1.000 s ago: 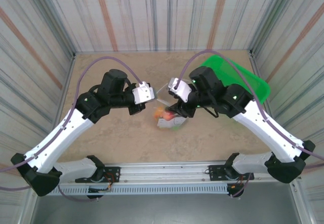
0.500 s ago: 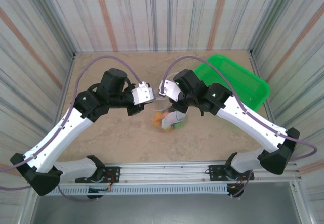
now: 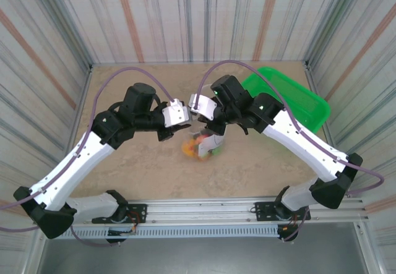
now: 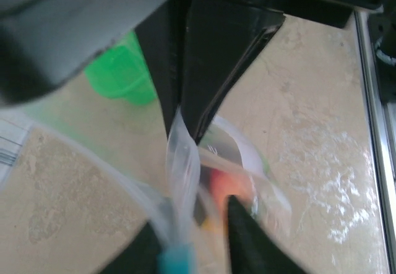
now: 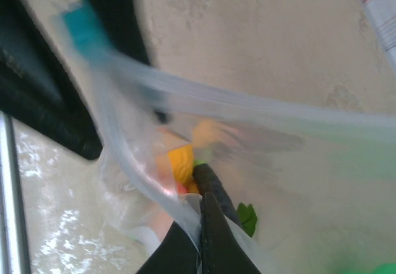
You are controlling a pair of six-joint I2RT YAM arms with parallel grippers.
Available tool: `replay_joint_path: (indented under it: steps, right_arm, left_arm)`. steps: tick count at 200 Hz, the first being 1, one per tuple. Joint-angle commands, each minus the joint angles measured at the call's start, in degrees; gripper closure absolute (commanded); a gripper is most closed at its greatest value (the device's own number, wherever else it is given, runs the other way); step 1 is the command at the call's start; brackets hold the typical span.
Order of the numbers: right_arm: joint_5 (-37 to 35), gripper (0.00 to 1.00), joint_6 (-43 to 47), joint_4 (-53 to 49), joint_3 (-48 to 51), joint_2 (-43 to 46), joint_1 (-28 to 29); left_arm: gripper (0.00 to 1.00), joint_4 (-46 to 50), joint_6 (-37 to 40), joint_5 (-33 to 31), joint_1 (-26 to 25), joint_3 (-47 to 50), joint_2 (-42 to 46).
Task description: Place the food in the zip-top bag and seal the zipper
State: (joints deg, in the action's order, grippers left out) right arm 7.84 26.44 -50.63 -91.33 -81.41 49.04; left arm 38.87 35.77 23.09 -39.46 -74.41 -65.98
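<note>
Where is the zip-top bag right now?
In the top view the zip-top bag is at mid-table, food inside, just on the near side of the left gripper and right gripper, with the green basket to its right.

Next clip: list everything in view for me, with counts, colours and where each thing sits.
zip-top bag: one, clear, mid-table between the two grippers
food: several pieces, count unclear; orange, yellow, red, green; inside the bag
basket: one, green, far right of the table
table: one, beige marbled
left gripper: one, black, jaws apart around the bag's edge
right gripper: one, black, shut on the bag's film
</note>
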Motion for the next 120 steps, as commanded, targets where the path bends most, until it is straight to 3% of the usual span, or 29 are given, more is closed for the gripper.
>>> replay_joint_path:
  steps: [1,11,29,60,93,120]
  right_arm:
    - [3.7,1.0,-0.8,-0.1,-1.8,1.2,-1.8]
    - [4.0,1.0,-2.2,1.3,-0.7,2.5,-2.7]
    - [6.5,1.0,-4.3,5.6,3.5,6.3,-4.4]
    - [11.0,1.0,-7.1,11.9,10.4,11.3,-6.6]
    - [12.0,1.0,-8.9,13.9,12.9,12.2,-7.0]
    - [13.7,1.0,-10.2,15.7,14.1,12.8,-7.0]
  left_arm:
    - [0.53,-7.7,-6.3,1.2,1.6,4.0,3.1]
    - [0.45,-12.5,-10.5,3.4,3.5,7.0,5.1]
    - [0.4,-25.1,-19.5,8.8,8.5,14.9,9.7]
    - [0.4,-43.5,-29.8,12.7,12.4,25.1,12.3]
    - [0.43,-54.5,-34.7,20.2,12.5,27.2,9.2]
    - [0.44,-59.0,-32.1,19.3,9.9,28.1,8.5]
